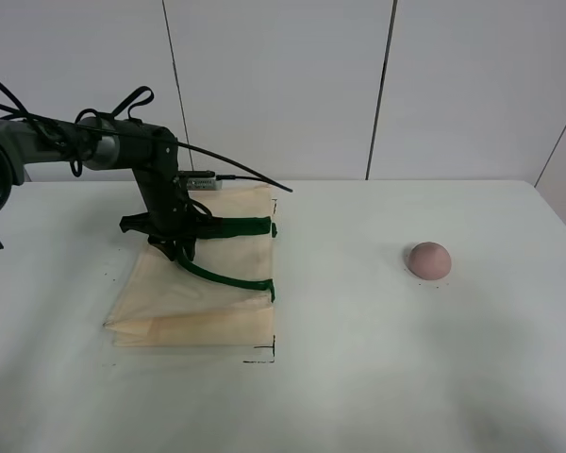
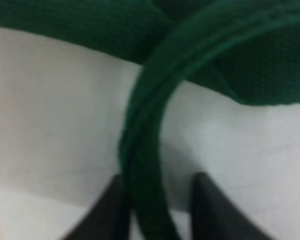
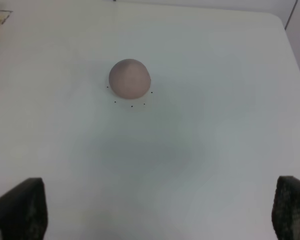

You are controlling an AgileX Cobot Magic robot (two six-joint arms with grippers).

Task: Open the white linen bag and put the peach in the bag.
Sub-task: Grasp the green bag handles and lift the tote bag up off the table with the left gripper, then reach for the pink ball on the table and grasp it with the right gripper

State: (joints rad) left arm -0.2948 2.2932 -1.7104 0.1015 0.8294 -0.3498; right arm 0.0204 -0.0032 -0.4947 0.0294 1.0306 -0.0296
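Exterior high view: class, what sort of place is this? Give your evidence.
Likely a robot lab: an arm working on a white table, plain panel walls, pen marks by the bag.

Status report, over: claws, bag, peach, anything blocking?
Left claw straddles dark green strap of flat cream linen bag, not clamped. Right claw open, empty, facing round dusty-pink peach. Nothing between peach and bag.

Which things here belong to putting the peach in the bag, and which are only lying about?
For the job: white linen bag; peach; left gripper, its fingers astride the green strap; right gripper, open.
Not part of it: table; black corner mark; wall.
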